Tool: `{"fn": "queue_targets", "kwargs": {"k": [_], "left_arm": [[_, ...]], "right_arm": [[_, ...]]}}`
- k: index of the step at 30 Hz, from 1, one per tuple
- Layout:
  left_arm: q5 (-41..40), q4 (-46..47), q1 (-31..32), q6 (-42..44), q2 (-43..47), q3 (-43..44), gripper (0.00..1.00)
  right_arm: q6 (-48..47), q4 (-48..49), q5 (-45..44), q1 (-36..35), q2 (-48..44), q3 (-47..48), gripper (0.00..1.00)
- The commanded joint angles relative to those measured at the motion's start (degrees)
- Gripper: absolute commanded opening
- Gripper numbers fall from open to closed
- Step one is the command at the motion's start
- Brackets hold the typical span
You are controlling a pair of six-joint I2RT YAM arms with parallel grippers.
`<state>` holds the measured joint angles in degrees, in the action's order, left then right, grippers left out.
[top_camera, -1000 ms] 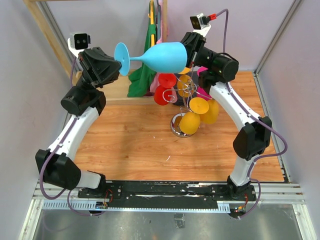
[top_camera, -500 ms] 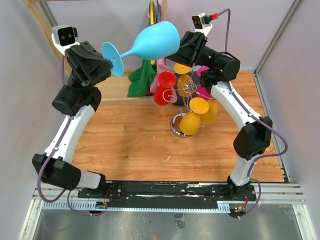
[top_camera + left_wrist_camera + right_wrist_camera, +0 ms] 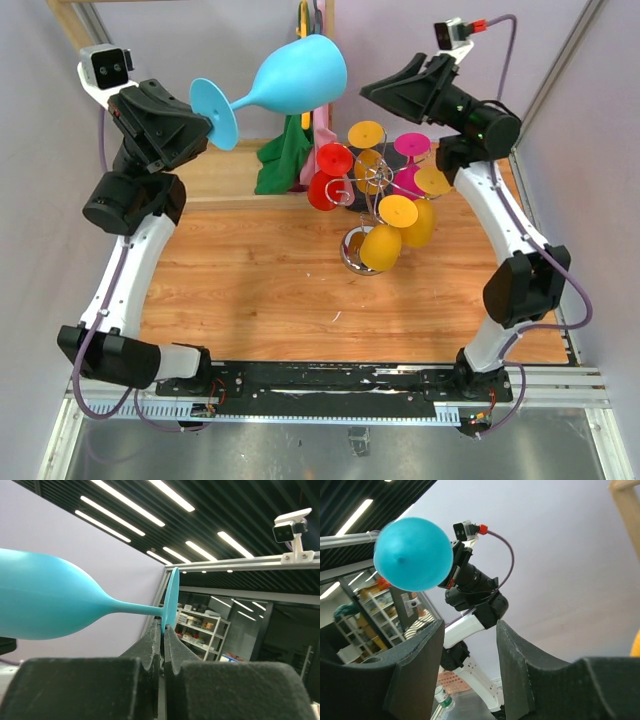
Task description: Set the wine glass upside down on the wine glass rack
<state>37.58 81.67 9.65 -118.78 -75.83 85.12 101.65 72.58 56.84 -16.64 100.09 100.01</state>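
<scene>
Wood tabletop (image 3: pixel 260 290) | top: rack (image 3: pixel 352 252) — left wrist: jaws clamp wine glass (image 3: pixel 45 602) foot

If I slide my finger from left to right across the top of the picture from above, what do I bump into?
left gripper pinching the glass's foot → blue wine glass, held up sideways → right gripper, open. The green cloth and the rack sit lower and overlap these, so I left them out.
</scene>
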Motion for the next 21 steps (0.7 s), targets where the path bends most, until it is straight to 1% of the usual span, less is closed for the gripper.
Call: {"fn": "queue_targets", "kwargs": {"k": [1,3,6,9,12,15,18,21], "left_arm": [[3.55,-8.46,-2.26,4.17,3.15,-0.40,0.00],[5.10,-15.54,-3.41,9.86,4.77,-1.00,0.00],[6.19,-33.89,-4.61,21.81,7.86,-1.50,0.00],[3.07,-52.46,-5.28,36.75,11.38,-0.28,0.00],[-1.32,-68.57,-5.41,47.07,12.87,3.35,0.00],[-6.24,-79.02,-5.43,52.34,15.02,3.89,0.00],[-11.14,-88.56,-5.43,56.74,17.79,2.91,0.00],[-13.73,-96.50,-5.43,59.65,20.59,1.27,0.00]], "right_arm": [[-2.59,-0.08,-0.72,5.58,-6.80,-2.91,0.48],[-3.33,-0.84,-1.27,7.49,-8.97,-4.94,0.48],[-5.96,-3.67,-0.61,9.32,-12.20,-7.07,0.48],[-11.67,-10.31,0.48,10.09,-16.16,-9.41,0.48],[-18.69,-17.56,1.34,10.34,-19.28,-10.61,0.47],[-22.64,-22.11,1.64,10.36,-21.43,-11.29,0.47],[-24.48,-24.61,1.67,10.57,-22.69,-11.56,0.48],[-25.84,-26.70,1.60,10.99,-23.66,-11.61,0.47]]}}
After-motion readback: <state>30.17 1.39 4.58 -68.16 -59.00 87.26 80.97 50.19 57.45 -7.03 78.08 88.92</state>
